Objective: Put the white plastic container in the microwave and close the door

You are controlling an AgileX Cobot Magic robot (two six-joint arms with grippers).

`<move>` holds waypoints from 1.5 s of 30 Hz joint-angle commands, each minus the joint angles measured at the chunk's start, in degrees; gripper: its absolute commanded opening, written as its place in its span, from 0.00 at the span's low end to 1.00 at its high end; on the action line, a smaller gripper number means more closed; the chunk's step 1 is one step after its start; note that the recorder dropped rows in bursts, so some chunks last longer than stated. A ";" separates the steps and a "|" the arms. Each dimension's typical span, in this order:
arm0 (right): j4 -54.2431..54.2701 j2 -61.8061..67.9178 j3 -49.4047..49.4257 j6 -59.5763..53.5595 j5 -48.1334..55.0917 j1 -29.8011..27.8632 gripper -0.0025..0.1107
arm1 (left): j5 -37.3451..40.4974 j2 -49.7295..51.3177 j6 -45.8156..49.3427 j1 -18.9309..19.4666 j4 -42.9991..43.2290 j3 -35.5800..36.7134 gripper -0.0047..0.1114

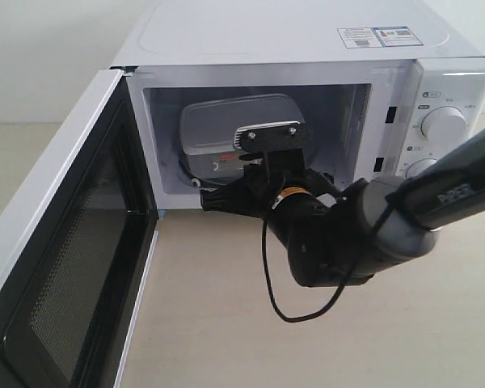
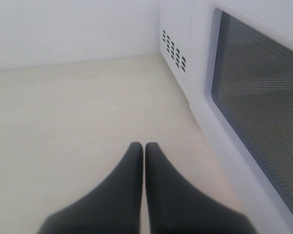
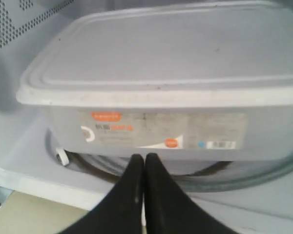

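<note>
The white plastic container (image 1: 226, 121) (image 3: 161, 73) sits inside the microwave (image 1: 291, 32) on the glass turntable (image 3: 263, 175), lid on, its red-and-white label facing out. The door (image 1: 65, 267) stands wide open to the left. My right gripper (image 1: 208, 199) (image 3: 145, 157) is shut and empty at the cavity's front edge, its tips just in front of and below the container, apart from it. My left gripper (image 2: 144, 146) is shut and empty, low over the table beside the door's outer face (image 2: 259, 102). It is out of the exterior view.
The microwave's two knobs (image 1: 443, 125) are on the right panel, behind my right arm. A black cable (image 1: 275, 291) hangs from the right wrist over the beige table (image 1: 210, 323). Side vents (image 2: 173, 51) show near the left gripper.
</note>
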 commanded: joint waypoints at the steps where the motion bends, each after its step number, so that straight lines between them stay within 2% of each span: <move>1: 0.19 -7.21 5.55 -0.43 3.22 -0.08 0.02 | -0.12 -0.14 -0.56 -0.01 -0.56 0.23 0.07; 9: -0.40 -21.25 13.14 -1.58 21.87 -0.08 0.02 | -0.12 -0.14 -0.56 -0.01 -0.56 0.23 0.07; 13: -0.40 -28.51 13.46 -8.27 40.24 -0.08 0.02 | -0.12 -0.14 -0.56 -0.01 -0.56 0.23 0.07; 19: -0.40 -38.09 13.46 -8.94 62.26 -0.08 0.02 | -0.12 -0.14 -0.56 -0.01 -0.56 0.23 0.07; 28: 0.25 -41.75 13.46 -8.54 82.97 -0.08 0.02 | -0.12 -0.14 -0.56 -0.01 -0.56 0.23 0.07; 33: 1.50 -41.75 13.46 -6.85 88.74 -0.08 0.02 | -0.12 -0.14 -0.56 -0.01 -0.56 0.23 0.07; 45: 1.50 -41.75 13.46 -6.85 86.15 -0.08 0.02 | -0.12 -0.14 -0.56 -0.01 -0.56 0.23 0.07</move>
